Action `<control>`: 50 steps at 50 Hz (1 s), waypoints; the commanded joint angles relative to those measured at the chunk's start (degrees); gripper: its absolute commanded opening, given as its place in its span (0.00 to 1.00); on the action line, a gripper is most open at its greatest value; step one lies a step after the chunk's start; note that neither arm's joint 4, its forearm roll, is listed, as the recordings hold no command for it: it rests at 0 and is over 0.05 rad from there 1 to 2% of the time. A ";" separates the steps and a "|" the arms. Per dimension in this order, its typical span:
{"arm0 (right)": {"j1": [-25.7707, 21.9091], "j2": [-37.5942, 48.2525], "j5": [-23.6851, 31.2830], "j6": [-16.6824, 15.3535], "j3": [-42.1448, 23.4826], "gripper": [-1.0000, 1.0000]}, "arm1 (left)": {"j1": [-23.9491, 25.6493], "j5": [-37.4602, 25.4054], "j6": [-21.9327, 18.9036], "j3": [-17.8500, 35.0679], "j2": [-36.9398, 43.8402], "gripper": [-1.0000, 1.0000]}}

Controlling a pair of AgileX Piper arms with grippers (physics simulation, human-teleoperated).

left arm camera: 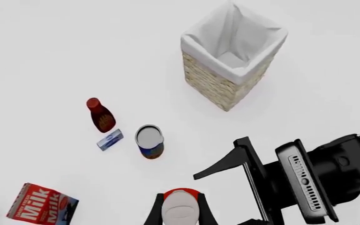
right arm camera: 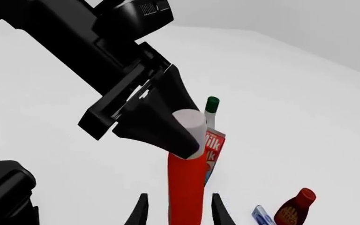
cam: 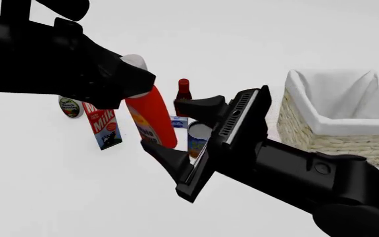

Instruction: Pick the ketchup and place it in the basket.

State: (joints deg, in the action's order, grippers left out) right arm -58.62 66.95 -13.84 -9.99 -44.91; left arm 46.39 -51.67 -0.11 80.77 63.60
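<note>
The ketchup (cam: 151,121) hangs upright above the table, pinched at its cap by the left gripper (cam: 132,74), while the right gripper (cam: 166,127) sits spread beside it, left of the basket (cam: 337,129).

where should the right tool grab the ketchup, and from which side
On the ketchup's red body, below the cap, which the left tool pinches. The bottle stands upright with a tall, even body, so come in level from the arms' side; the right tool's open fingers flank it there.
</note>
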 commanded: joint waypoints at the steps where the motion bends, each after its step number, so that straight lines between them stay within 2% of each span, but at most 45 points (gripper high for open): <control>1: 0.35 2.01 -0.67 -0.47 -1.06 1.00 | 0.77 -0.11 -0.15 0.39 -0.15 0.00; 19: 0.74 4.98 -2.61 0.20 -1.51 1.00 | 1.68 -0.80 0.38 1.53 0.31 0.00; 38: 1.39 5.93 -3.62 0.19 -2.18 1.00 | 1.88 -0.09 1.00 0.40 0.21 0.00; 39: 1.37 5.07 -4.16 0.18 -1.66 0.00 | 2.07 -0.02 1.36 0.32 0.22 0.00; 50: 1.03 4.83 -4.08 -1.05 -1.13 0.00 | 2.58 0.64 2.04 -0.66 0.00 0.00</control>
State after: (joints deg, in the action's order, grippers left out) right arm -57.63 72.34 -17.48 -10.85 -46.22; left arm 48.56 -51.40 2.03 80.64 63.79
